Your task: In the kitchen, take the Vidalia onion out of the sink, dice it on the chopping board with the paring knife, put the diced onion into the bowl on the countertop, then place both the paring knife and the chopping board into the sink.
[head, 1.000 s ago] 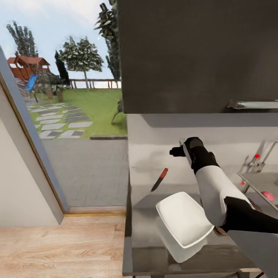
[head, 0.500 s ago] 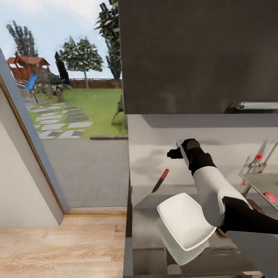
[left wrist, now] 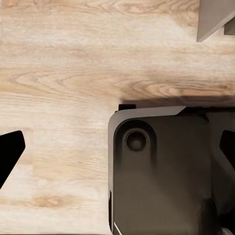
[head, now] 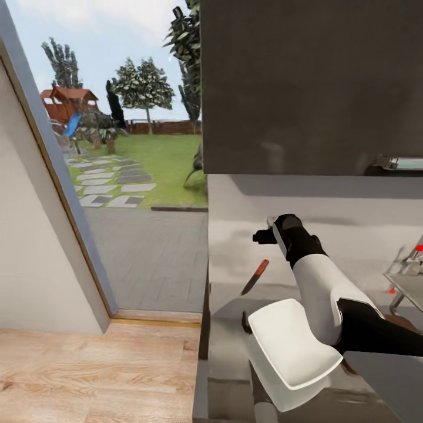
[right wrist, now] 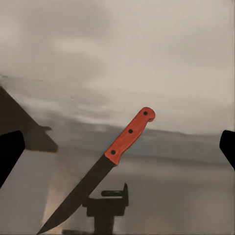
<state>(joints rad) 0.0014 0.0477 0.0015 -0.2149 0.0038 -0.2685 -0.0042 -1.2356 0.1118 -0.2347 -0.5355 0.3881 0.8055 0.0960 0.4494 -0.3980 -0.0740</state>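
Currently the right pincer (head: 261,236) sits spread wide and empty, aimed at the paring knife (right wrist: 105,165) — which lies flat, handle toward the back wall, at 11 o'clock from the bowl (head: 294,343) on the desk (head: 226,352). Left pincer (left wrist: 117,147) hangs open over the floor — parked, I'd guess.

Bright daylight from the open doorway (head: 147,194), soft blurry render, hazy reflections on the steel wall (head: 329,235), faint shadows

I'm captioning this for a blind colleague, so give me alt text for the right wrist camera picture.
A paring knife with a red-orange handle and dark pointed blade lies at a slant on the grey countertop in front of a pale wall. The right gripper's dark fingertips frame it at both edges, spread wide apart.
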